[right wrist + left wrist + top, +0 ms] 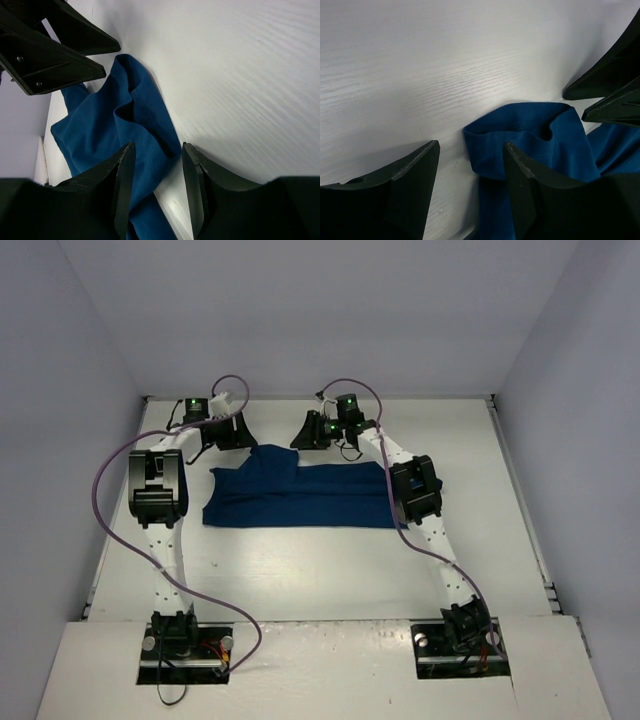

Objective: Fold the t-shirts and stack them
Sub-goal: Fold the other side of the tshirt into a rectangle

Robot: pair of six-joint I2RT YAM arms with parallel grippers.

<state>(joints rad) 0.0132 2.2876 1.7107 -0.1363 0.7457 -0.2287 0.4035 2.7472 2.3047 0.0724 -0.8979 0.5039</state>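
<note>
A navy blue t-shirt [300, 498] lies folded into a wide band in the middle of the table, plain blue side showing. Its far edge is bunched up into a ridge [270, 456] between the two grippers. My left gripper [228, 432] hangs over the ridge's left end. In the left wrist view its jaws [470, 152] stand apart, with a rolled hem of the t-shirt [520, 130] lying between them on the table. My right gripper [316, 430] is at the ridge's right end. Its jaws [157, 155] also stand apart around a fold of the t-shirt [142, 130].
The white table [300, 570] is walled in by pale panels on three sides. Each wrist view shows the other gripper's black fingers close by, the right one's fingers [615, 85] and the left one's fingers [55, 50]. Purple cables loop beside both arms.
</note>
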